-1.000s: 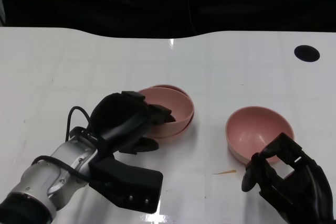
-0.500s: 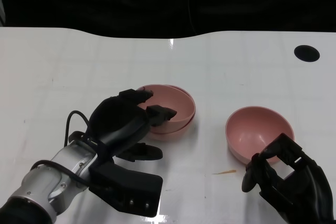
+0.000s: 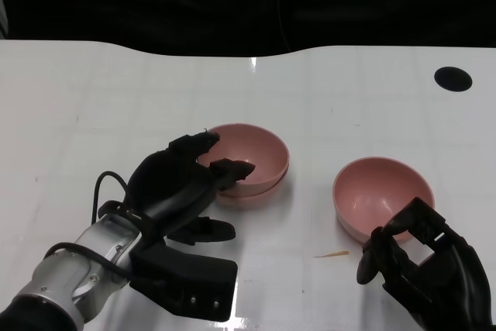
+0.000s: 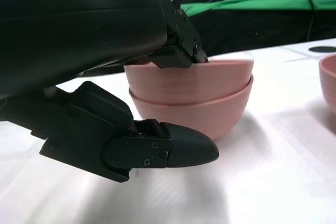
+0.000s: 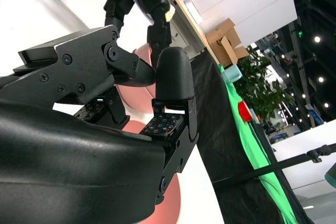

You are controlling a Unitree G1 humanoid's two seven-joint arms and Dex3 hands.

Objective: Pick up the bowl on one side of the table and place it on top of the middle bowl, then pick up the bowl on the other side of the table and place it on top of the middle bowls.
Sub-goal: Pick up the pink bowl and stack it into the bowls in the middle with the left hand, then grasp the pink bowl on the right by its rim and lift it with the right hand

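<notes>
Head view: white glossy table (image 3: 155, 91) w/ a stack of two pink round plastic bowls (image 3: 260, 162) near the middle, top one nested in the lower one. The left black many-fingered hand (image 3: 182, 184) is at the stack's near-left side; its fingertips (image 3: 232, 170) reach over the rim of the top bowl, fingers apart, nothing gripped. A single pink round plastic bowl (image 3: 381, 195) stands alone to the right, well apart from the stack. The right black many-fingered hand (image 3: 422, 265) is just beside this bowl's near edge, fingers curled in; whether it touches the rim I cannot tell. A thin orange sliver (image 3: 332, 254) lies on the table between the two hands. A black round hole (image 3: 452, 78) is at the far right of the table.

Left wrist view: the stack (image 4: 194, 95) sits flat on the table, two rims seen one above the other. Upper fingers (image 4: 181, 40) are at the top rim, the thumb (image 4: 173, 148) is lower, beside the bottom bowl, apart from it. Edge of the single bowl (image 4: 328, 80) shows at the side.

Right wrist view: right hand's fingers (image 5: 173, 77) bent close together, nothing between them. Pink of a bowl (image 5: 168, 203) shows behind, mostly hidden. Green cloth (image 5: 252, 145) and cardboard boxes (image 5: 226, 32) in the bkgd.
</notes>
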